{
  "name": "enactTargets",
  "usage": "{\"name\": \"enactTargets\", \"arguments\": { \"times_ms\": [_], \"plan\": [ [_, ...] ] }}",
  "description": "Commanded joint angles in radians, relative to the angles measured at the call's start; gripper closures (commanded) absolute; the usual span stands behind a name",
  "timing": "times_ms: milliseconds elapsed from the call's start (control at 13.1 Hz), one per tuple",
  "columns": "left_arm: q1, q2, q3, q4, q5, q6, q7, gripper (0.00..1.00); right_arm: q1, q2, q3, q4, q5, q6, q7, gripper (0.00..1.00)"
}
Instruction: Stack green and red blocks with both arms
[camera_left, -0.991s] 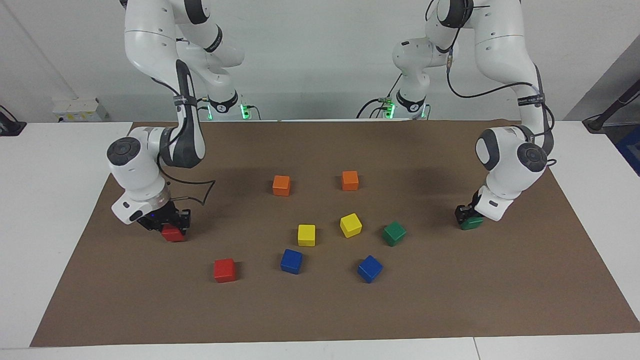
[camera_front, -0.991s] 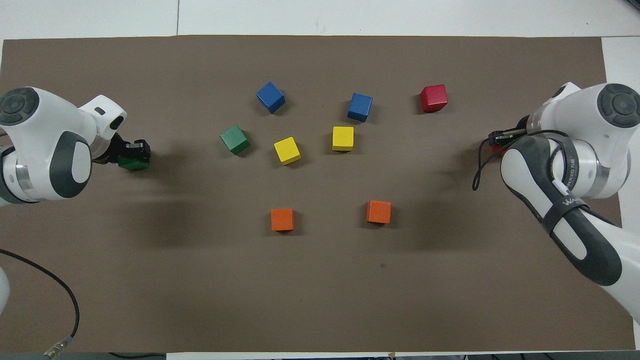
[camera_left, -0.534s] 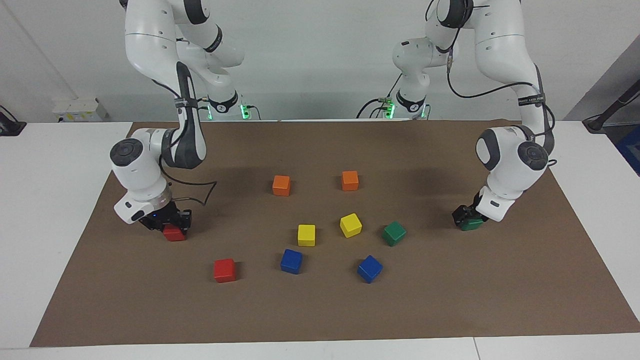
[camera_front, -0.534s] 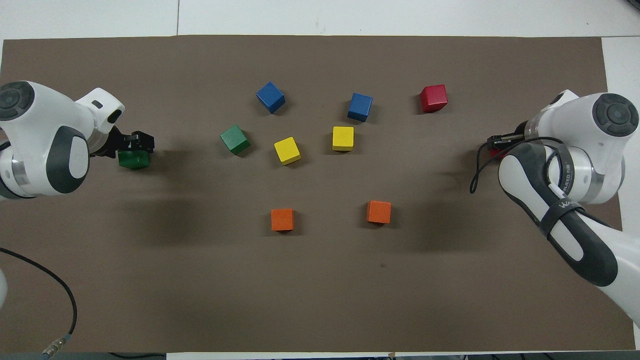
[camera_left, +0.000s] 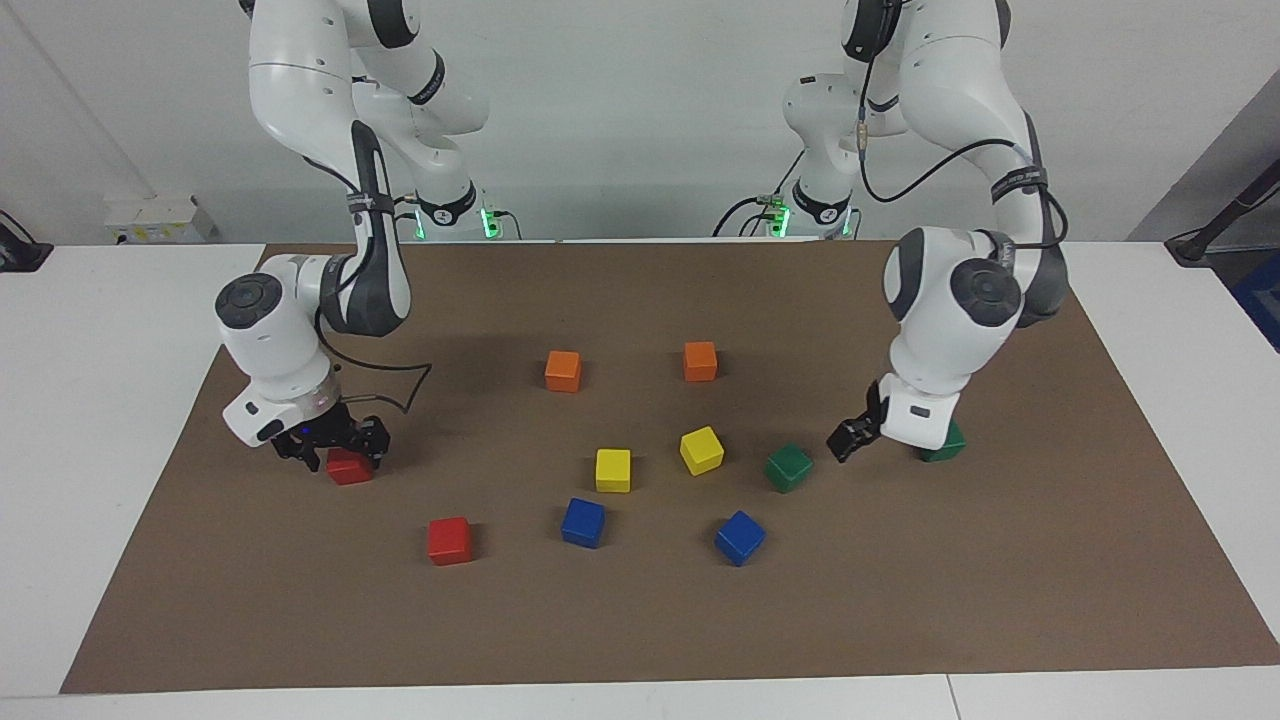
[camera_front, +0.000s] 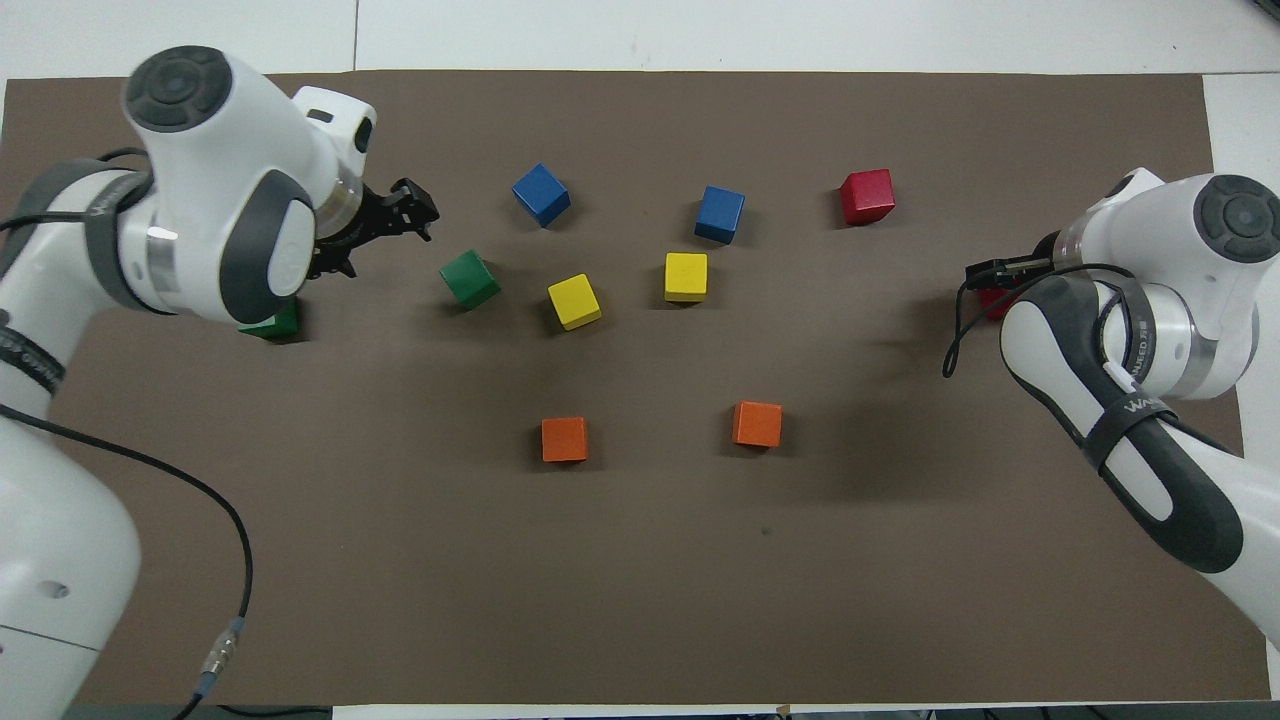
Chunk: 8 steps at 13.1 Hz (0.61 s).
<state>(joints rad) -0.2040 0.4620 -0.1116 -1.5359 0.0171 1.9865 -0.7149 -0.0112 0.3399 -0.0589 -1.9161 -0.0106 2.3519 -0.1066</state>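
Note:
One green block (camera_left: 788, 467) lies near the middle of the brown mat and also shows in the overhead view (camera_front: 470, 279). The second green block (camera_left: 948, 444) lies toward the left arm's end, half hidden by the left wrist, and shows partly in the overhead view (camera_front: 272, 323). My left gripper (camera_left: 848, 438) (camera_front: 424, 208) is open and empty, raised over the mat between the two green blocks. One red block (camera_left: 349, 467) lies on the mat under my right gripper (camera_left: 335, 447), whose fingers stand open around it. The other red block (camera_left: 449, 540) lies farther from the robots (camera_front: 867, 195).
Two orange cubes (camera_left: 563, 370) (camera_left: 700, 361) lie nearest the robots. Two yellow cubes (camera_left: 613, 470) (camera_left: 701, 450) and two blue cubes (camera_left: 583, 522) (camera_left: 740, 537) lie in the middle, beside the green block. The brown mat (camera_left: 640, 620) covers the white table.
My left gripper let go of the green block and moved toward the middle, beside the other green block. My right gripper's fingers spread apart over the red block, which stayed put.

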Motion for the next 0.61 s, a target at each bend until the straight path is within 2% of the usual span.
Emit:
{"name": "enactTargets", "arguments": {
  "times_ms": [0, 76, 305, 381, 534],
  "plan": [
    [-0.057, 0.102, 0.030, 0.103, 0.010, 0.014, -0.087, 0.00, 0.054, 0.052, 0.007, 0.240, -0.044, -0.214, 0.037, 0.00],
    [-0.063, 0.109, 0.032, 0.103, 0.020, 0.037, -0.093, 0.00, 0.077, 0.083, 0.008, 0.318, -0.054, -0.267, 0.082, 0.00],
    [-0.106, 0.109, 0.049, 0.066, 0.085, 0.090, -0.156, 0.00, 0.151, 0.206, 0.007, 0.464, -0.052, -0.322, 0.157, 0.00],
    [-0.106, 0.104, 0.049, 0.042, 0.098, 0.119, -0.156, 0.00, 0.155, 0.253, 0.007, 0.536, -0.055, -0.342, 0.186, 0.00],
    [-0.106, 0.081, 0.049, -0.042, 0.098, 0.181, -0.193, 0.00, 0.178, 0.309, 0.008, 0.607, -0.054, -0.356, 0.200, 0.00]
  ]
}}
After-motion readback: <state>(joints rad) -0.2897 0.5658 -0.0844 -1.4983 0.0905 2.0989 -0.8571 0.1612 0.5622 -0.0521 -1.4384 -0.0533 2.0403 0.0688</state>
